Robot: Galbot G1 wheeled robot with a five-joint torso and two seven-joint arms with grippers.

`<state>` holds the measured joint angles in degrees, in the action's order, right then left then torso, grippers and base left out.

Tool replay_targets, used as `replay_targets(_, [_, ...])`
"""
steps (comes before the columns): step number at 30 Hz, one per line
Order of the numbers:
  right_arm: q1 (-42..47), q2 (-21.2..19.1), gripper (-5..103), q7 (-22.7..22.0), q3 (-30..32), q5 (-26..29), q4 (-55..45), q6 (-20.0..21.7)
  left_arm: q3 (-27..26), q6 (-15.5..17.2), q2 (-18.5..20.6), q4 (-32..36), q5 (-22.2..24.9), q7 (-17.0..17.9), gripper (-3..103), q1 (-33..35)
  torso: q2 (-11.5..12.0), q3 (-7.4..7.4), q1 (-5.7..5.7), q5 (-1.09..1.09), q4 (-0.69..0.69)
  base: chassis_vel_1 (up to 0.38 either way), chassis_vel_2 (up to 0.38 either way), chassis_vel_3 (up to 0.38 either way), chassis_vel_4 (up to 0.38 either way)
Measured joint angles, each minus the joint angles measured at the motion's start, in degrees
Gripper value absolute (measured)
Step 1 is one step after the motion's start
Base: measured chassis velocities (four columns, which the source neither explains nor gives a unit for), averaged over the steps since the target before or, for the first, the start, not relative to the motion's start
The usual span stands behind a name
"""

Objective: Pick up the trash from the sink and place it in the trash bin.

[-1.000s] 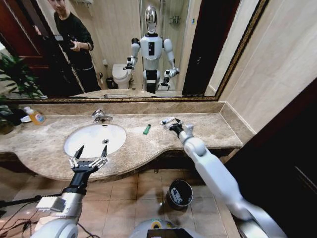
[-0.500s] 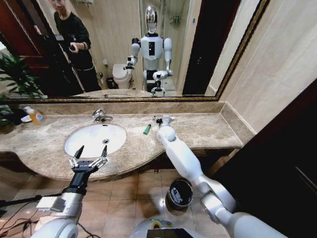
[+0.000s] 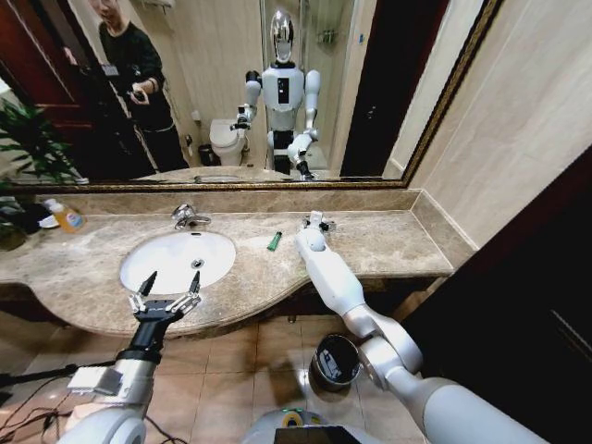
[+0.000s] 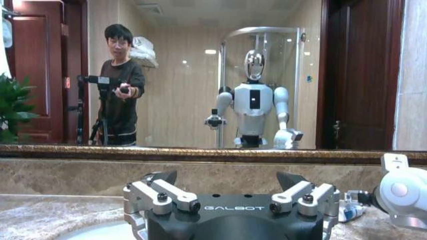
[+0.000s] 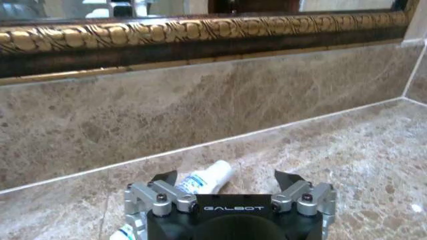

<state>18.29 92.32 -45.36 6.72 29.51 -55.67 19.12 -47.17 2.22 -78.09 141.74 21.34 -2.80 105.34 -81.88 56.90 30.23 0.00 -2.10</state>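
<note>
White tube [image 5: 205, 177] w/ blue print lies on its side on the beige marble counter [image 3: 388, 242], just ahead of the right gripper [image 5: 227, 181] and between its two black fingertips, not touching either as far as can be seen. The tube's other end [image 5: 125, 232] w/ greenish print pokes out beside the gripper body, mostly hidden. In the left wrist view the same white/blue trash [image 4: 350, 211] sits just beside the right arm's wrist joint.

Small green tube [image 3: 275, 241] lies on the counter at approx 3 o'clock from the sink [image 3: 178, 259], between basin and right gripper [image 3: 317, 220], apart from both.

Sink: white oval basin, chrome tap [image 3: 188, 217] at its 12 o'clock, set in the marble. No trash is inside it.

Right gripper: low over the counter near the backsplash [image 5: 200, 105], at approx 3 o'clock from the tap; jaws spread wide, nothing pinched.

Left gripper [image 3: 167, 288]: hovers at the counter's front edge, at approx 6 o'clock from the basin, fingers spread apart, holding nothing. Its own cam shows the spread fingertips [image 4: 165, 177] pointed at the mirror [image 4: 200, 75].

Trash bin [image 3: 335, 362]: on the tiled floor below the counter, dark round bucket w/ shiny rim, at approx 6 o'clock from the right gripper, partly behind the right arm.

Orange soap bottle [image 3: 65, 217] stands at the far left end of the counter, approx 10 o'clock from the basin.
</note>
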Motion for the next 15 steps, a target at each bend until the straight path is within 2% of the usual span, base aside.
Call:
replay_targets(3, [0.1,0.0,92,0.2,0.0,0.2,0.1,-0.2,0.0,0.0,0.0,0.0,0.0,0.0,100,0.0,0.0,0.0,0.0,0.0,0.0,0.0,0.0,0.0,0.0])
replay_targets(15, [1.6,-0.2,91,3.6,-0.2,-0.2,-0.3,-0.7,0.0,0.0,0.0,0.0,0.0,0.0,100,0.0,0.0,-0.01,-0.01,0.01,0.0,0.0,0.0,0.0,0.0])
